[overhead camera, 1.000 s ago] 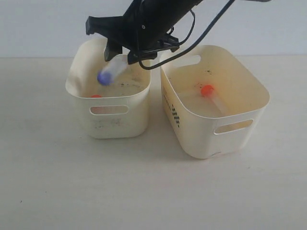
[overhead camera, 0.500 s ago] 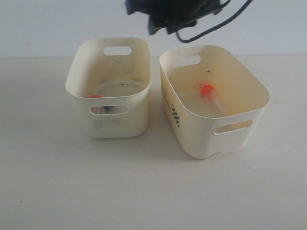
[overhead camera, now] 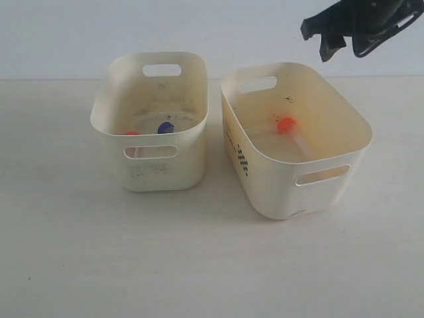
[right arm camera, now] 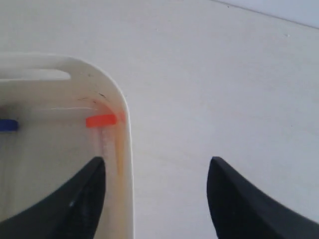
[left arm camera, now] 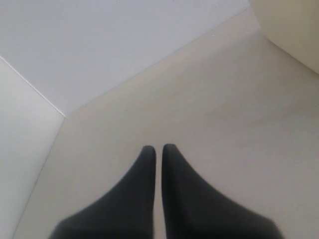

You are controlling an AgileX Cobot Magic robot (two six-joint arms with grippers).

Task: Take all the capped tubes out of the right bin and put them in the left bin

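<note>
The left bin [overhead camera: 111, 132] holds two capped tubes, one showing an orange-red cap [overhead camera: 132, 133] and one a blue cap [overhead camera: 165, 127]. In the right bin [overhead camera: 344, 149] lies an orange-capped tube [overhead camera: 286, 124]. My right gripper [overhead camera: 333, 41] hangs open and empty above that bin's far right corner. In the right wrist view its fingers [right arm camera: 157, 160] straddle the bin wall [right arm camera: 127, 149], with the orange cap [right arm camera: 101, 120] and a blue cap [right arm camera: 7, 124] inside. My left gripper [left arm camera: 155, 148] is shut with nothing in it, over bare table, outside the exterior view.
The two cream bins stand side by side on a pale table [overhead camera: 199, 265], a narrow gap between them. A white wall [overhead camera: 66, 33] runs behind. A cream bin corner [left arm camera: 294, 25] shows at the edge of the left wrist view.
The right gripper let go of a blue-capped tube over the left bin, where it now lies. The arm then swung right to above the right bin's far corner.
</note>
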